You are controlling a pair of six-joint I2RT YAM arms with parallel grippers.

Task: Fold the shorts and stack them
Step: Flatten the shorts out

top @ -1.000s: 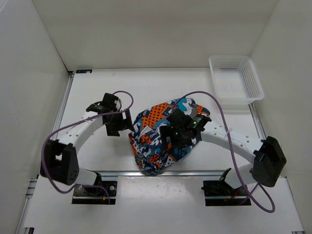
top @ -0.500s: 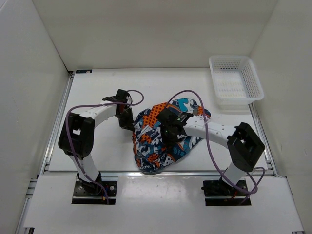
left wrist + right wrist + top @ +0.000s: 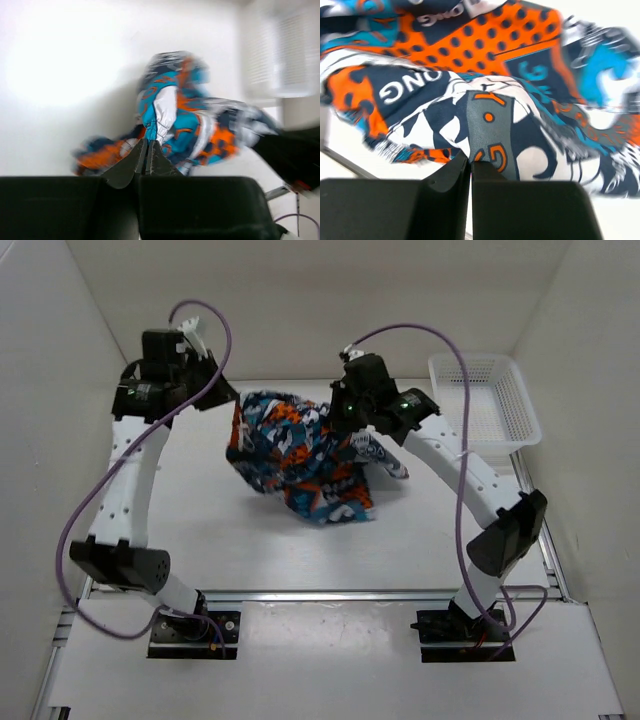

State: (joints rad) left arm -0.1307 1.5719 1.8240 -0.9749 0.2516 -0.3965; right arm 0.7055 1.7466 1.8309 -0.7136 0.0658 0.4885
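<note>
The shorts point(image 3: 300, 455), printed in teal, orange, navy and white, hang bunched between my two grippers over the middle of the table, and their lower part trails down toward the surface. My left gripper point(image 3: 228, 408) is shut on the cloth's left upper edge. In the left wrist view the fingertips point(image 3: 147, 144) pinch the shorts point(image 3: 175, 110). My right gripper point(image 3: 342, 418) is shut on the right upper edge. The right wrist view shows its jaws point(image 3: 471, 162) pressed together on a grey and orange patch of the shorts point(image 3: 485, 65).
A white plastic mesh basket point(image 3: 527, 405) stands at the back right corner of the table, just right of my right arm. White walls enclose the table on the left, back and right. Purple cables loop off both arms.
Both grippers have shut on the shorts. Both arms have risen and swung toward the back, lifting the shorts from the front of the table and spreading them between them.
</note>
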